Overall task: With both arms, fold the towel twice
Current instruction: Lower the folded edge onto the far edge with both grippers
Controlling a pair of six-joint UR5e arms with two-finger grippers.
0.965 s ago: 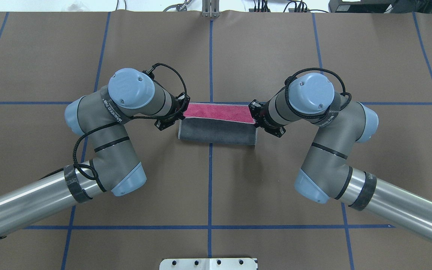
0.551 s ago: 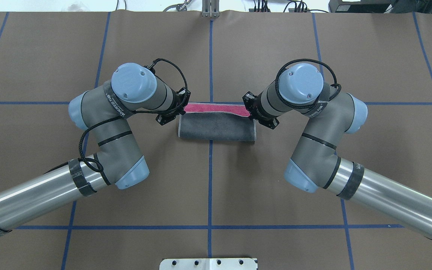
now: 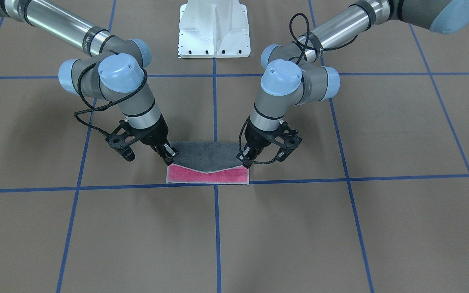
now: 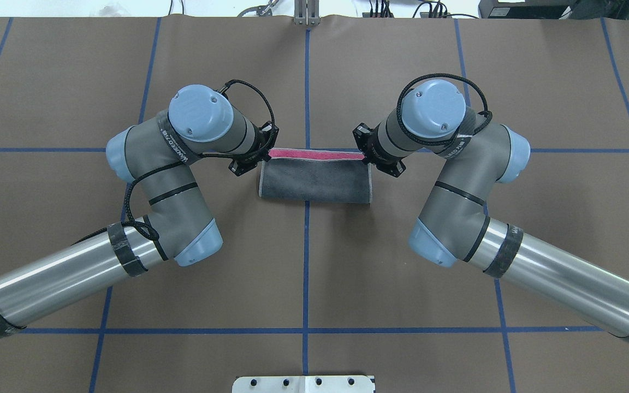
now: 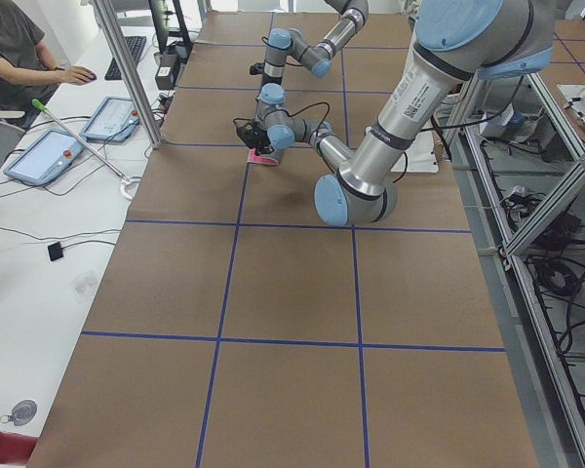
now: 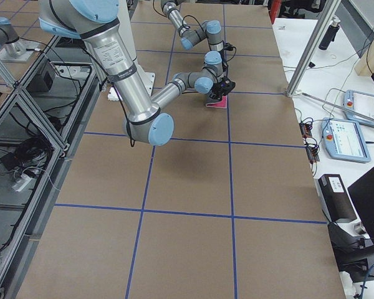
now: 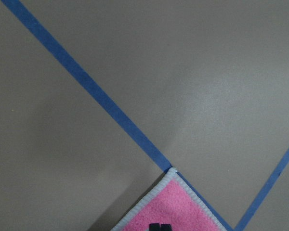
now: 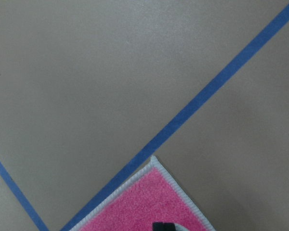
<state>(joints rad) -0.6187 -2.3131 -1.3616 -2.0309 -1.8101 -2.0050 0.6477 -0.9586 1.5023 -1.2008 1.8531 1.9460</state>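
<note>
Centrally, towel (image 4: 314,183): lies at the middle of the table, astride the centre tape line, with its far edge along the cross line of tape. It is nearly doubled over — dark grey face upward, a narrow pink strip (image 3: 208,175) uncovered along the far edge.
Folded flap: raised at its two free corners and sagging toward the pink layer between them; the fold line, on the robot's side, lies flat on the table.
Left gripper (image 3: 247,160): fingers closed on the flap's left corner, tips pointing down, just above the pink layer.
Right gripper (image 3: 170,156): pinched onto the flap's right corner in the same way.
Wrist views: each shows one pink corner with light grey edging lying against the tape, and a black fingertip at the lower frame edge.
Left arm (image 4: 178,180), right arm (image 4: 456,174): elbows bent, wrists turned inward toward the towel from either side.
Table (image 4: 402,273): brown covering, gridded with blue tape (image 4: 306,82).
Pedestal (image 3: 214,28): white, bolted at the table's near edge — between the two arms.
Person (image 5: 19,49): at a side bench beyond the table's far edge.
</note>
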